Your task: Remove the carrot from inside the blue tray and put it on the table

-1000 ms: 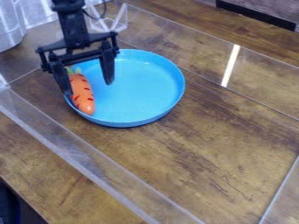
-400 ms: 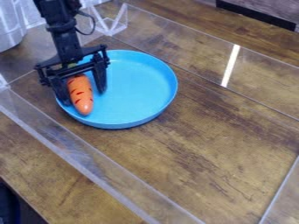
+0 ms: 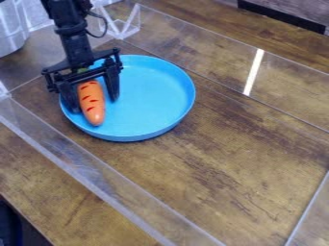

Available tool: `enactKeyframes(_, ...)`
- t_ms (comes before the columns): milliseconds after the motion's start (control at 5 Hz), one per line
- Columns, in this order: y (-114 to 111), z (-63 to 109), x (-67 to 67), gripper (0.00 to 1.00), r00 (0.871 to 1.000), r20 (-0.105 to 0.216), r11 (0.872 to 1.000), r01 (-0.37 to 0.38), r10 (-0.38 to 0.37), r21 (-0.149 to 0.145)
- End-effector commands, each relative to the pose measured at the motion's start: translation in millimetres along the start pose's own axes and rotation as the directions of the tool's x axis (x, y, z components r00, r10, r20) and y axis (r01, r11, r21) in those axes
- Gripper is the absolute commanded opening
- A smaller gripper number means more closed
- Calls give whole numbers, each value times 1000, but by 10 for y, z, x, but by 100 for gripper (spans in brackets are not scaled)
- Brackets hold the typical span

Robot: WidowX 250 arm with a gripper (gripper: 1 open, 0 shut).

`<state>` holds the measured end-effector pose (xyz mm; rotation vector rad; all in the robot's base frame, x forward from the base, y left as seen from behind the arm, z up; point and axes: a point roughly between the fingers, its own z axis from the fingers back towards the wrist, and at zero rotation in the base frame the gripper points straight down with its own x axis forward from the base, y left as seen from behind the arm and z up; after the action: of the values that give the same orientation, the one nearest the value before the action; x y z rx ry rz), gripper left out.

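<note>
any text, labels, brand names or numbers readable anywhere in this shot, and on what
None: no word, label, brand, number or sign can be read in this view.
The blue tray, the carrot and the gripper are all plain, with no markings showing.
The table shows only wood grain and a bright light reflection.
The things at the top edge are cut off and blurred; no writing can be made out on them.
</note>
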<state>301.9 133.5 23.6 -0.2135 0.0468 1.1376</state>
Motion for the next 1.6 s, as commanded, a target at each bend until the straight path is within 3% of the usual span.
enactKeyframes(0, -24, 105, 69, 0, 999, 41, 1000, 20, -19, -23)
enactKeyframes(400, -77, 267, -7, 0, 994, 46, 994, 105, -104, -16)
enactKeyframes(800, -128, 435, -97, 0, 980, 50, 981, 193, -192, -13)
enactKeyframes(1200, -282, 903, -288, 0, 929, 69, 930, 367, -364, -34)
enactKeyframes(1400, -324, 1048, -409, 0, 901, 81, 902, 430, -426, -32)
